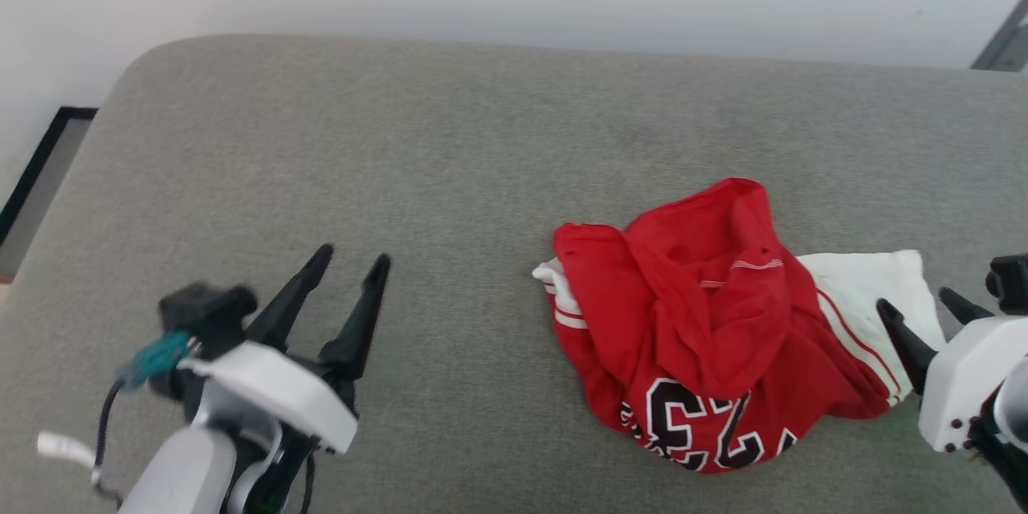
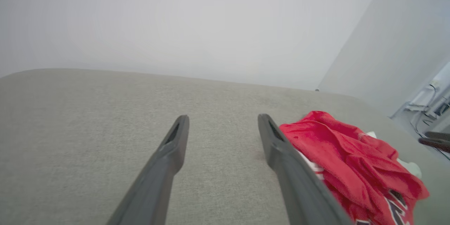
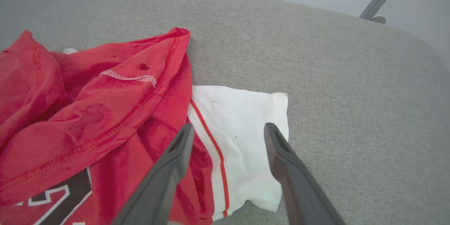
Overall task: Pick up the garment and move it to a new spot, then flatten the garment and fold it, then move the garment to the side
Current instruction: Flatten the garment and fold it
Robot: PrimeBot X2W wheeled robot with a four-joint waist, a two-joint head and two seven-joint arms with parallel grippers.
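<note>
Grey woven cushion (image 1: 498, 120) with rounded far corners carries the work, and a pale wall stands behind it. The garment (image 1: 707, 321) lies in a crumpled heap right of the middle, toward the near edge, with the red body bunched over itself, part of the black number showing at its near side, and one white sleeve (image 3: 242, 119) spread flat toward the right edge.

The right claw (image 3: 228, 126) stands open and holds nothing. Seen from its own wrist, its two fingers frame the white sleeve and the red stripe beside it, and I cannot tell whether the tips touch the cloth. The left claw (image 1: 354, 254) is open too and empty, over bare cushion well to the left of the heap.

Neither claw has the shirt, so I judge that the carrying step is either just over or not yet begun. Either way the heap is not flat, so flattening and folding are still to do.

The next move calls for a hold on two separate edges, probably the sleeve or shoulder on the right and the hem or other sleeve on the left. The left claw would first have to cross the bare cushion to the heap, where the left sleeve (image 1: 554, 277) is mostly buried and looks hard to pinch alone
</note>
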